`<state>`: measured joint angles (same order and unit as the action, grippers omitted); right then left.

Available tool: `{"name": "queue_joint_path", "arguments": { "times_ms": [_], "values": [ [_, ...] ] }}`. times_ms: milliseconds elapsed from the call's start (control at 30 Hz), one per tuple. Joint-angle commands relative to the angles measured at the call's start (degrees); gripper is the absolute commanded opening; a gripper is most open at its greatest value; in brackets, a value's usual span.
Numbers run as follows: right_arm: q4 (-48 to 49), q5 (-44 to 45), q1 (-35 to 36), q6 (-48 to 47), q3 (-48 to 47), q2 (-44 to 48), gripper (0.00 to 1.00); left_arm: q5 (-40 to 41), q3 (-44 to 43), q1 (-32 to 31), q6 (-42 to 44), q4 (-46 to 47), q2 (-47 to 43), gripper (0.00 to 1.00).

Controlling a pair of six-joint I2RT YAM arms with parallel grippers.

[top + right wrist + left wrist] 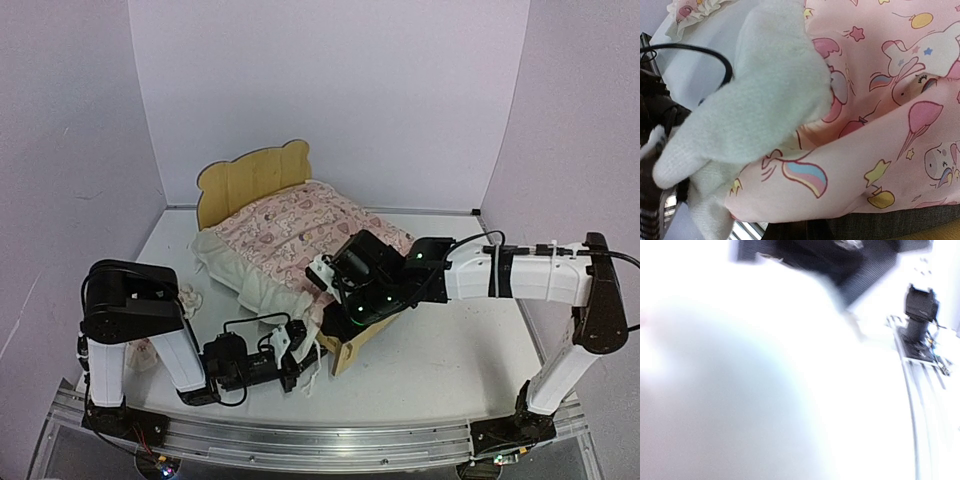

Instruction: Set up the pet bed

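The pet bed (255, 172) stands mid-table, its plywood headboard at the back and a front corner (350, 350) showing. A pink patterned blanket (310, 225) with a white ruffle (240, 272) covers it. My right gripper (325, 287) is over the foot end, shut on a bunched fold of the blanket (840, 165), which hides its fingers. A dark grey mattress pad (890, 227) shows under that fold. My left gripper (298, 362) lies low at the bed's front corner, shut on the hanging ruffle. White cloth (765, 390) fills and blurs the left wrist view.
A small pink ruffled pillow (188, 296) lies behind the left arm's elbow. The metal base rail (320, 440) runs along the near edge. White walls close in the back and both sides. The right arm's base (920, 315) shows in the left wrist view.
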<state>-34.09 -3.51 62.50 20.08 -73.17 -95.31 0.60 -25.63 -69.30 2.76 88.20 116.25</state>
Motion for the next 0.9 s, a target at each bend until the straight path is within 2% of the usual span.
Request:
{"name": "queue_joint_path", "arguments": {
  "times_ms": [0, 200, 367, 500, 733, 867],
  "values": [
    [19.6, 0.5, -0.4, 5.8, 1.4, 5.3, 0.0, -4.3, -2.2, -1.4, -2.3, -1.7, 1.2, 0.0],
    [23.3, 6.9, -0.4, 5.2, 4.8, 8.6, 0.0, -7.3, -2.2, -2.1, -1.5, -2.3, 2.4, 0.0],
    [25.4, 12.5, -1.5, 3.4, 5.3, 9.1, 0.0, -9.1, 0.6, -2.7, 0.3, -5.7, -1.6, 0.0],
    [26.4, 13.4, -3.2, 2.0, 4.0, 7.9, 0.0, -11.3, -0.8, -2.7, 2.1, -12.1, -3.2, 0.0],
    [29.2, 13.8, -4.4, -2.1, 5.5, 3.9, 0.0, -13.1, -0.5, -2.7, 3.2, -15.7, -4.6, 0.0],
    [29.4, 11.8, -4.6, -2.8, 6.4, 1.4, 0.0, -10.8, -0.8, -2.7, 4.1, -24.8, -8.1, 0.0]
  ]
}}
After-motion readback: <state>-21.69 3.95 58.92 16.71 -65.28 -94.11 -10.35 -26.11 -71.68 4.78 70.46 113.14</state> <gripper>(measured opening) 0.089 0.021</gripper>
